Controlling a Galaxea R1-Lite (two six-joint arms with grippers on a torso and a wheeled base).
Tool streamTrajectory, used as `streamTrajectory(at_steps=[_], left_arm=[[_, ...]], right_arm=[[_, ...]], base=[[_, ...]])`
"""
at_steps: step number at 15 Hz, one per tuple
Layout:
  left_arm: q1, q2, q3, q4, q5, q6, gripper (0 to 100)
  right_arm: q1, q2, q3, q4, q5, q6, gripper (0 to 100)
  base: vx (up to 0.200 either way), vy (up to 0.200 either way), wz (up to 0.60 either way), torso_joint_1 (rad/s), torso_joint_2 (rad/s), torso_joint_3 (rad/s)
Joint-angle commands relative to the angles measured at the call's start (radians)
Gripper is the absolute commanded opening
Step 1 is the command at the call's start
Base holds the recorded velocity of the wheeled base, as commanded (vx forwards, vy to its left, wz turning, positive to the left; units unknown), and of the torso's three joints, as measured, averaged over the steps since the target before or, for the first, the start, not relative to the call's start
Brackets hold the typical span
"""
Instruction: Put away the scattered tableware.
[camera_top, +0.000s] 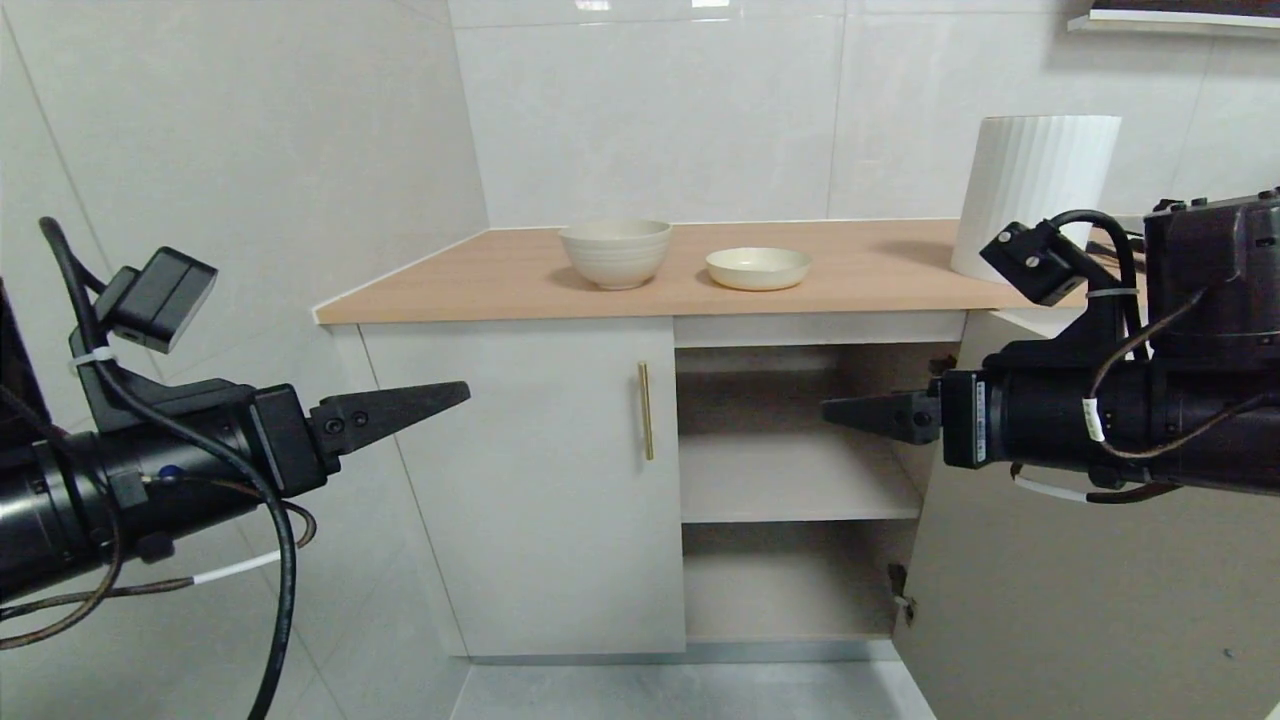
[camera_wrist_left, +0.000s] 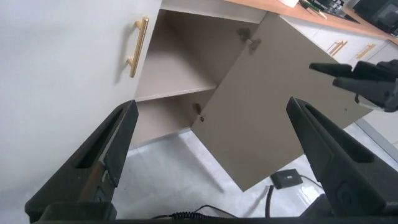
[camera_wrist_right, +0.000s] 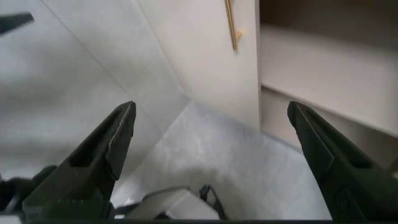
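A cream ribbed bowl and a shallow cream plate stand side by side on the wooden counter. Both are upright and untouched. My left gripper hangs in the air to the left of the cabinet, below counter height. In the left wrist view that gripper is open and holds nothing. My right gripper is level with the open cabinet bay, in front of its upper shelf. Its own view shows it open and holding nothing.
The cabinet's right door is swung open, baring two shelves. The left door is closed and has a gold handle. A white ribbed container stands on the counter's right end. Tiled walls enclose the corner.
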Motion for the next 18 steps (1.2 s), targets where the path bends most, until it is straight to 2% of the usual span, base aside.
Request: streamTrajectory(at_steps=[1, 3, 10, 13, 18], left_arm=[[0.0, 0.004, -0.001, 0.001, 0.0, -0.001, 100], [0.003, 0.005, -0.001, 0.001, 0.001, -0.001, 100], [0.012, 0.013, -0.008, 0.001, 0.003, -0.002, 100], [0.032, 0.013, -0.009, -0.001, 0.0, -0.002, 100], [0.032, 0.005, -0.012, -0.002, 0.006, -0.017, 100]], right_arm=[[0.002, -0.014, -0.002, 0.002, 0.0, 0.0, 100], [0.002, -0.028, -0.007, 0.041, 0.003, 0.009, 100], [0.002, -0.028, -0.013, 0.05, 0.011, 0.032, 100], [0.002, -0.028, -0.01, 0.05, 0.012, 0.032, 100], [0.002, -0.028, 0.001, 0.047, 0.022, 0.032, 100]], base=[[0.2, 0.0, 0.0, 0.007, 0.01, 0.007], [0.2, 0.0, 0.0, -0.002, 0.0, 0.007], [0.2, 0.0, 0.0, 0.003, 0.0, 0.0], [0.0, 0.0, 0.0, 0.0, 0.0, 0.0], [0.0, 0.0, 0.0, 0.0, 0.0, 0.0]])
